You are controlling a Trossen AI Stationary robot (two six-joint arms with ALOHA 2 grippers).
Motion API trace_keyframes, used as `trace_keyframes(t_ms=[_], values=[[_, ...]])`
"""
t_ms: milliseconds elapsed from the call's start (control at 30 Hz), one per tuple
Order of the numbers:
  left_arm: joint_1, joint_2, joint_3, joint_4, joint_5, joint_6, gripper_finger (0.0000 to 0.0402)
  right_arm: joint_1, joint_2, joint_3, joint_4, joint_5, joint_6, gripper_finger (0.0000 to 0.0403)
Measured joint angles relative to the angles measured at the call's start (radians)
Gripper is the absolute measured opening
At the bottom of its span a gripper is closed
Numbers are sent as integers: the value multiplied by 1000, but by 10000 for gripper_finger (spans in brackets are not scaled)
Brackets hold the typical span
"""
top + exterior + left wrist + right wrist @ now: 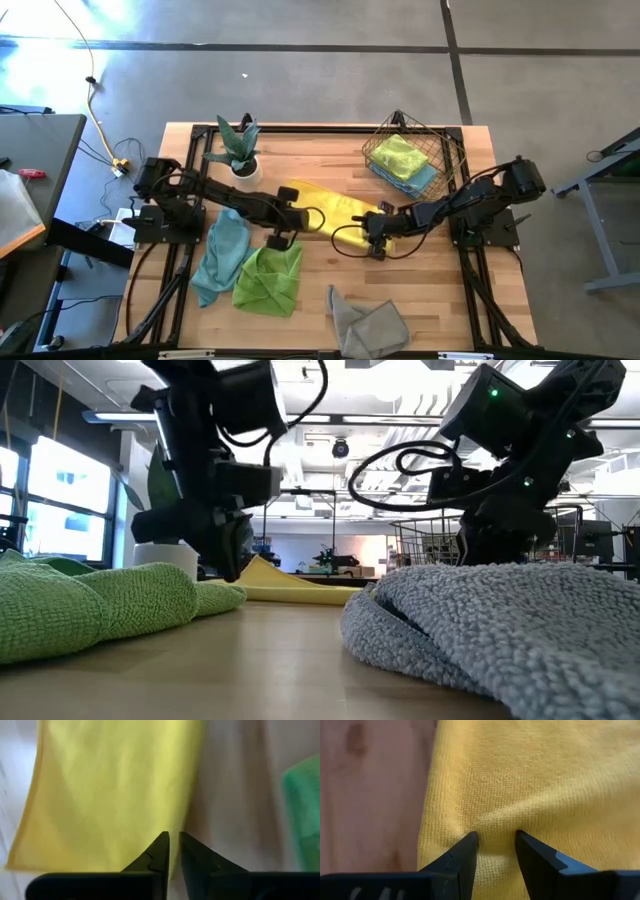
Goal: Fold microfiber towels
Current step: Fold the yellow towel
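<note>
At bench (420, 290) centre, the right hand (495, 840) is part open over the yellow towel (335, 208) at three o'clock; the left hand (174, 842), slightly parted, hovers at its nine o'clock edge.

Left claw (281, 240): centre-left of frame, arm outstretched, fingers slightly parted. Right claw (373, 236): centre-right of frame, arm outstretched, fingers part open.

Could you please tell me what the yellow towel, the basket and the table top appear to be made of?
Yellow towel: soft microfiber-like cloth, matte; the right wrist view shows a fine knit pile that puckers between the right gripper's fingers. Basket: thin metal wire, seemingly copper-toned, an open grid you can see through. Table top: light wood, probably butcher-block, with visible plank seams and grain.
</note>
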Motion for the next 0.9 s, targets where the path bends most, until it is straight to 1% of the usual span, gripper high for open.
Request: trace_keyframes(t_ms=[67, 167, 300, 400, 500, 600, 667, 733, 833, 900], values=[[18, 13, 1, 2, 39, -9, 42, 14, 0, 7, -11, -15, 0, 129], [41, 16, -1, -6, 131, -38, 45, 35, 0, 18, -50, -14, 1, 129], [55, 32, -1, -7, 257, -81, 40, 60, -1, 33, -119, 19, 3, 129], [50, 39, 2, 1, 343, -117, 35, 72, -1, 48, -172, 76, -4, 129], [19, 40, 1, 30, 428, -155, 32, 80, 0, 67, -228, 156, -39, 129], [-14, 34, 0, 79, 476, -181, 31, 80, 2, 105, -314, 216, -78, 129], [-30, 26, 7, 77, 468, -181, 31, 80, 3, 148, -377, 234, -94, 129], [-40, 26, 21, 65, 438, -178, 31, 80, 2, 197, -437, 249, -95, 129], [-49, 26, 53, 1, 355, -165, 31, 84, 2, 255, -509, 275, -94, 129], [-49, 26, 82, -67, 288, -144, 32, 89, 1, 280, -498, 281, -94, 129]])
